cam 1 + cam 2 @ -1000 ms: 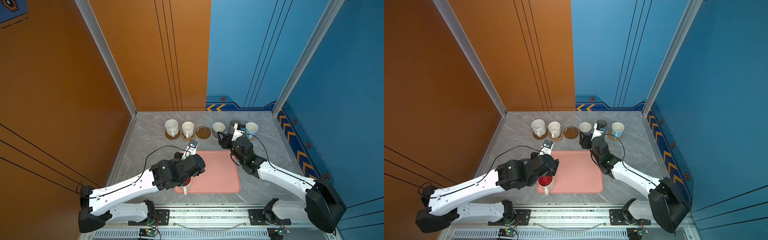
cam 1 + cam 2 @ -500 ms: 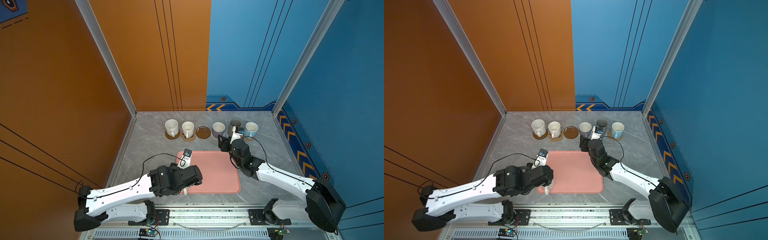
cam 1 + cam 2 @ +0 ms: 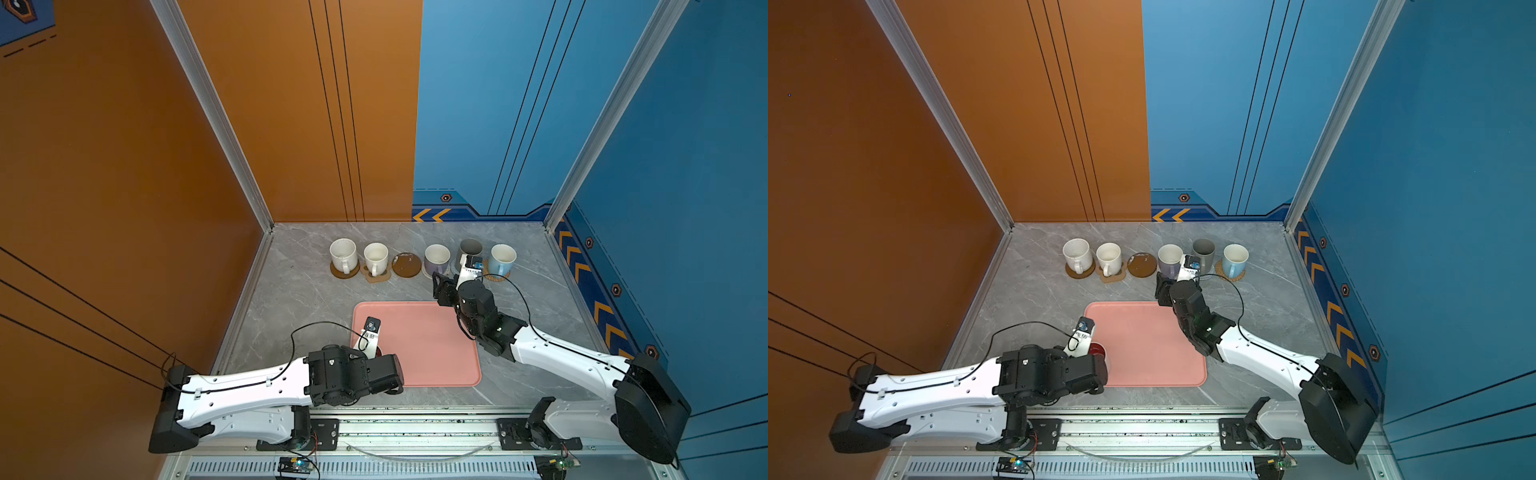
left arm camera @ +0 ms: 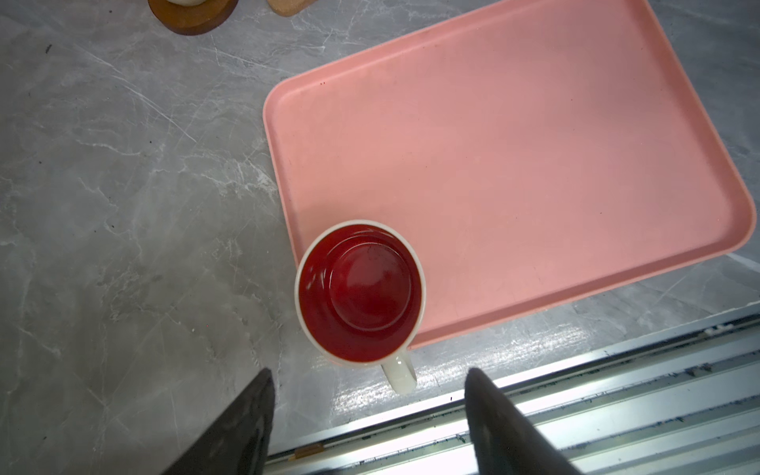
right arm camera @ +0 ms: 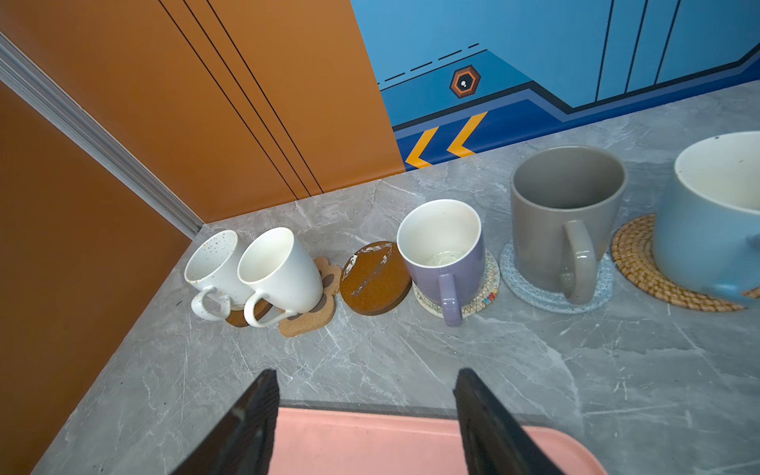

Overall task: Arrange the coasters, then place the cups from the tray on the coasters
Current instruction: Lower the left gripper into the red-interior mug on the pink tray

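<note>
A white cup with a red inside (image 4: 361,292) stands in the near left corner of the salmon-pink tray (image 4: 514,156), its handle (image 4: 399,376) sticking out over the rim. My left gripper (image 4: 369,371) hangs open above it, fingertips either side of the handle and touching nothing. Along the back, two white cups (image 3: 343,253) (image 3: 376,255), a lavender cup (image 5: 446,251), a grey cup (image 5: 563,218) and a light blue cup (image 5: 707,230) stand on coasters. One brown disc coaster (image 5: 374,279) lies bare between them. My right gripper (image 5: 365,371) is open and empty over the tray's far edge.
The coasters form a row near the back wall: a paw-print shape (image 5: 312,316), a cream woven round (image 5: 487,288), a blue-grey round (image 5: 534,296) and a rattan round (image 5: 641,271). A metal rail (image 4: 575,411) runs just beyond the tray's front rim.
My left arm drew back toward the front rail and now sits over the red-inside cup, jaws slightly narrower. My right gripper barely moved.
</note>
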Controlling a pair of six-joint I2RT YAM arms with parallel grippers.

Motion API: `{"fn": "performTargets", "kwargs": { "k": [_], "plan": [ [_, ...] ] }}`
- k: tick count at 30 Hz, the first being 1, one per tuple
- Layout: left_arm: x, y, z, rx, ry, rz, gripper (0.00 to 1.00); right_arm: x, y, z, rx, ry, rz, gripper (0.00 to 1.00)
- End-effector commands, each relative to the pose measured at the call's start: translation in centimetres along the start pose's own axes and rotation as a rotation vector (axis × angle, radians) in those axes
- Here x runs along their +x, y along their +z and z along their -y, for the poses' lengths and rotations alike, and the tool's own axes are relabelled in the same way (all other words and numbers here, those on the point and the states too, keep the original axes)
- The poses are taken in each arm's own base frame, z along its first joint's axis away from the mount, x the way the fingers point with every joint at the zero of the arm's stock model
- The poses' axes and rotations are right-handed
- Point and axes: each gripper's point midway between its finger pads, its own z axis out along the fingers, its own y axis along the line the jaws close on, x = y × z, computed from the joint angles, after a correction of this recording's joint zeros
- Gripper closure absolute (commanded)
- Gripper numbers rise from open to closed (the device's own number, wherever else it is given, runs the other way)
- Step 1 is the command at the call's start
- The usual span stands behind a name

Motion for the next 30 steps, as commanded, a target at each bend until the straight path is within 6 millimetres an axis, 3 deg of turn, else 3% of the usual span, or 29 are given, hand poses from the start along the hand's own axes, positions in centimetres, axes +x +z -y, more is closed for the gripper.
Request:
{"fn": "performTargets", "kwargs": {
  "k": [1, 16, 30],
  "plan": [
    [1.9, 0.3, -0.6, -0.033, 0.005, -0.058, 0.26, -0.1, 0.3, 0.1, 0.034, -0.032, 0.000, 0.33],
    [4.9, 1.9, 0.4, -0.077, 0.022, -0.184, 0.22, 0.4, 0.7, 0.1, 0.042, -0.037, -0.012, 0.32],
    [6.2, 3.3, 0.4, -0.137, -0.039, -0.234, 0.21, 0.7, 1.0, 0.1, 0.039, -0.035, -0.022, 0.31]
  ]
}}
